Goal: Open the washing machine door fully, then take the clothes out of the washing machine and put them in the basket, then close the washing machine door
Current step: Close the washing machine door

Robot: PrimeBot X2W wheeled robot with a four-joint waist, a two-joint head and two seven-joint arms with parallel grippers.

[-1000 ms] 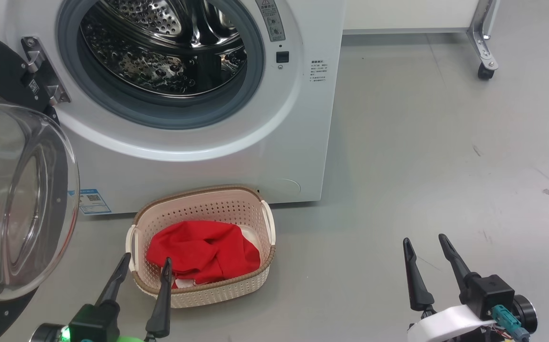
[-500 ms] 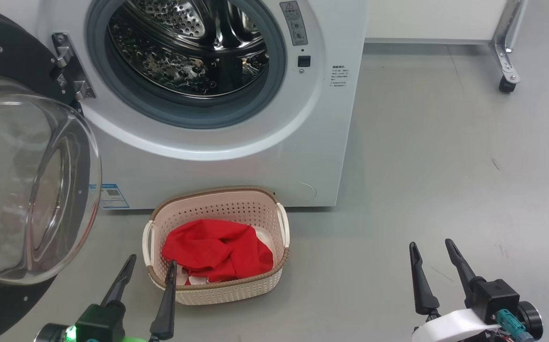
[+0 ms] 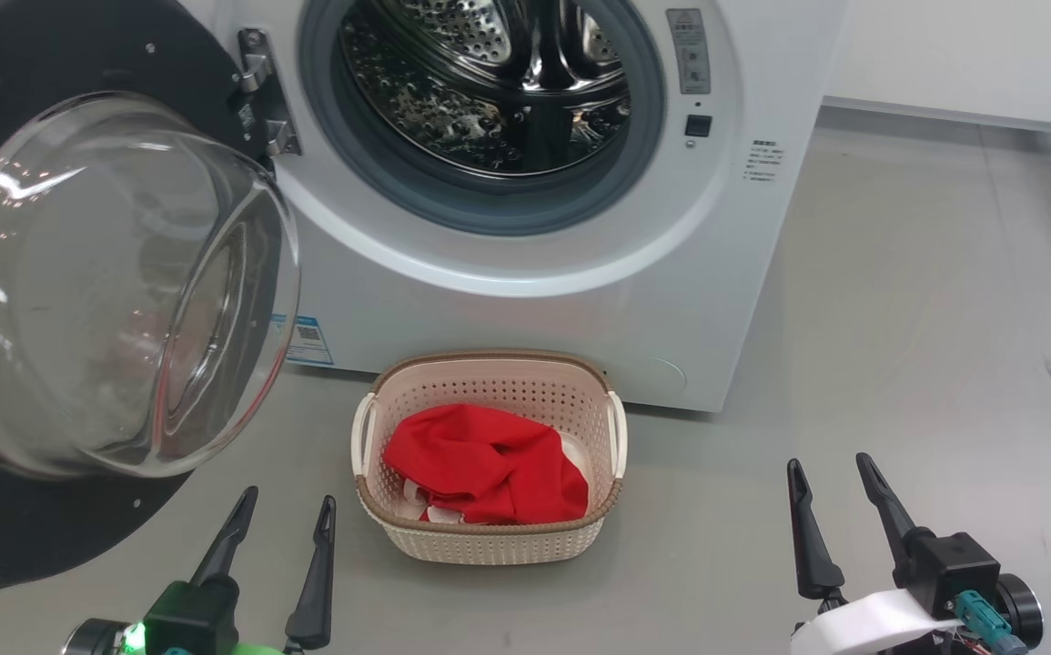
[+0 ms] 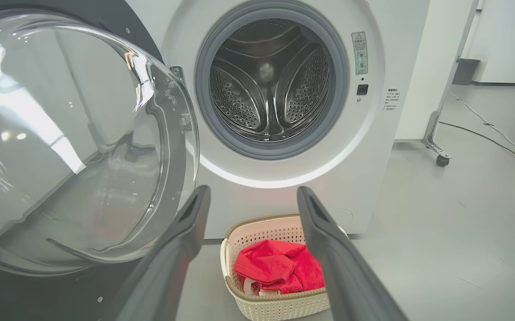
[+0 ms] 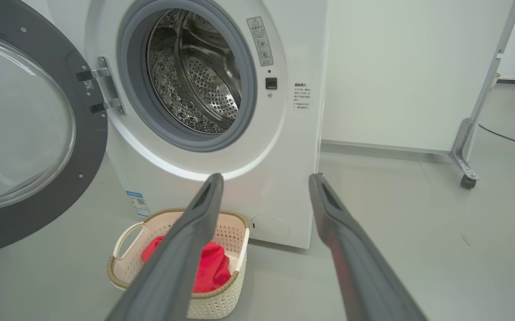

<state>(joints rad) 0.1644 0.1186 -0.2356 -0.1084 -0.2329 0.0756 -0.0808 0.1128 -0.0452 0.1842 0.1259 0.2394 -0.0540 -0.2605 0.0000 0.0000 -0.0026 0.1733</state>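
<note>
Red clothes point(image 3: 484, 464) lie bunched in the basket point(image 3: 489, 546), a little white trim showing at the lower edge of the heap. The basket stands on the floor directly in front of the washing machine point(image 3: 507, 309), below its opening and close against the front panel. We cannot tell whether the two touch.

Door: the washing machine door point(image 3: 61, 55) is swung wide on its hinge point(image 3: 261, 100), out to the left of the machine's opening, with the glass bowl facing us. We judge step one done.

Drum point(image 3: 489, 100): the left wrist view looks straight into the machine and we see bare perforated steel, with no fabric on the paddles or the floor of the drum. The grey seal point(image 3: 489, 205) hides the nearest lip, so a small item there cannot be ruled out. We judge unloading complete, or very nearly.

Left gripper point(image 3: 290, 496): fingers spread wide, nothing between them. It hangs short of the machine, near the door's lower rim.

Right gripper point(image 3: 828, 461): likewise spread wide and empty, out in front of the machine's right corner, well apart from the basket.

Remaining, as we read it: closing the door. Neither gripper touches it yet.
</note>
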